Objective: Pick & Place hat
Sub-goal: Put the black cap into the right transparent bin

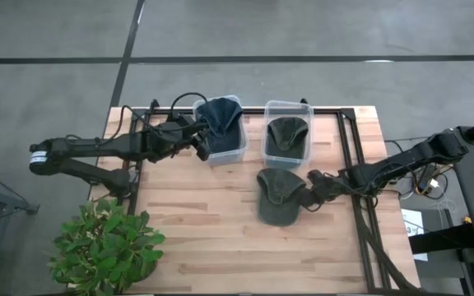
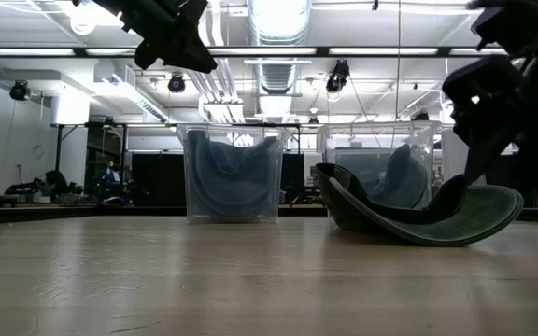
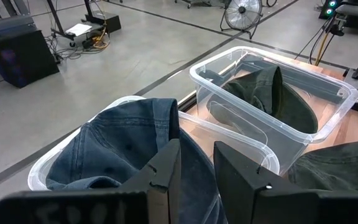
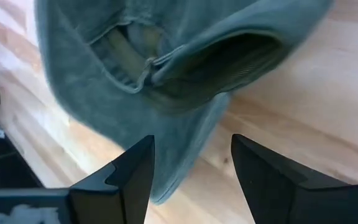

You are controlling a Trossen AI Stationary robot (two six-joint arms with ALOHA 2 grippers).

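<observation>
Right gripper [image 1: 315,191]: fingers spread apart, nothing between them, set low at the right edge of the green hat [image 1: 279,196] lying loose on the desk [image 1: 212,238]. In the right wrist view the 2 dark fingers [image 4: 135,171] straddle the hat's drooping edge [image 4: 185,168] without closing on it. Right arm reaches in from the right side of the desk, stretched nearly level across the black frame rail [image 1: 360,222].

Left gripper [image 1: 197,141]: fingers slightly parted, empty, hovering at the left rim of the left bin [image 1: 235,152], which holds a blue denim hat [image 1: 219,119]. Left arm extends level from the far left of the desk, raised above the bin top in the low view.

Right bin [image 1: 288,105]: clear plastic, just beside the left bin on the far side of the desk, holding a second green hat [image 1: 286,131].

Loose green hat: near side of the right bin, crown opening upward, brim curled in the low view [image 2: 418,219].

Potted plant [image 1: 105,247]: at the near left corner of the desk, well apart from both grippers.

Open room: bare wood across the near half of the desk, between the plant and the right frame rail. 2 bins stand close along the far edge.
</observation>
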